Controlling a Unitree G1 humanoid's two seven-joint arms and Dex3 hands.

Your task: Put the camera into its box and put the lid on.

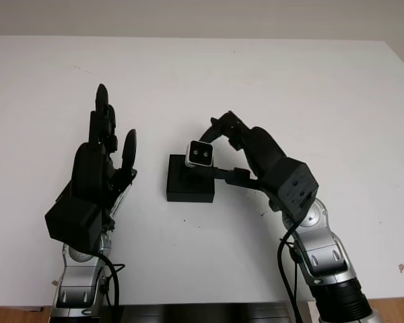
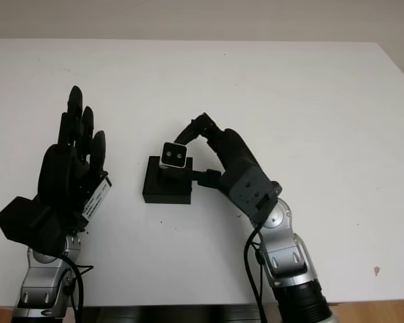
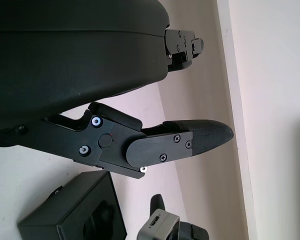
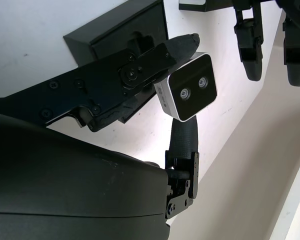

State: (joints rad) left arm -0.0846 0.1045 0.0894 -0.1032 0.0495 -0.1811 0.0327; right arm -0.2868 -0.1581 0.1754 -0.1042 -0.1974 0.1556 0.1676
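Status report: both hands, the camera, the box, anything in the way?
Right hand shut on camera, held just above the open black box. Left hand open, beside the box. No lid seen; nothing blocking the box.

a lab-like test bench: bare white table [image 1: 289, 87] against a plain wall [image 1: 202, 17].

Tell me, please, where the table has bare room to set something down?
The table is bare beyond both hands and right of the right robot hand. It is crowded around the box, where the camera is held.
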